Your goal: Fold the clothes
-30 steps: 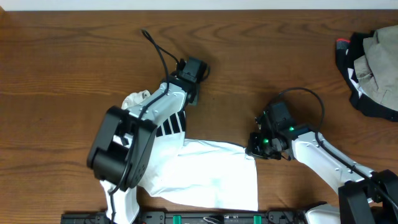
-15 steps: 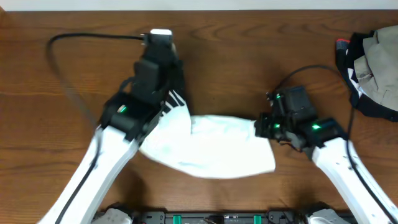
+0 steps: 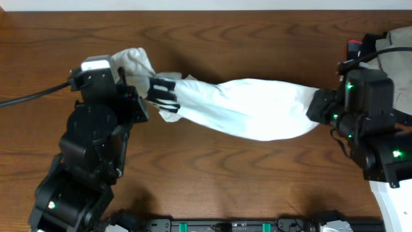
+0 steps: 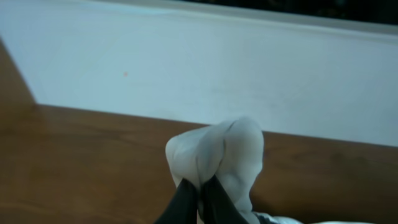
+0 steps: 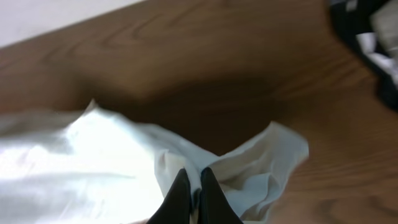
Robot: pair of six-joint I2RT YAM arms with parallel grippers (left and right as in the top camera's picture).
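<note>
The clothes, a thin white garment, are seen drawn out in a sagging band across the upper middle of the overhead frame, between the two arms and over the wooden table. Whether the middle touches the wood cannot be told. The left gripper is shut on one end, with a rounded puff of cloth squeezed up past its dark jaws at the bottom centre of the left wrist view. The right gripper is likewise closed on the other end, and a loose corner is fanned out to the right of it. Black stripes are shown near the left-hand end, and a dark pile is left apart at the upper right edge. The fabric is judged to be light, limp and without any stiffness, so it can be expected to droop, bunch and wrinkle wherever it is unsupported. Being so thin, it may also slip from a narrow pinch if pulled hard. Hold is best taken at corners or along hems, where doubled layers give more to bite on.
</note>
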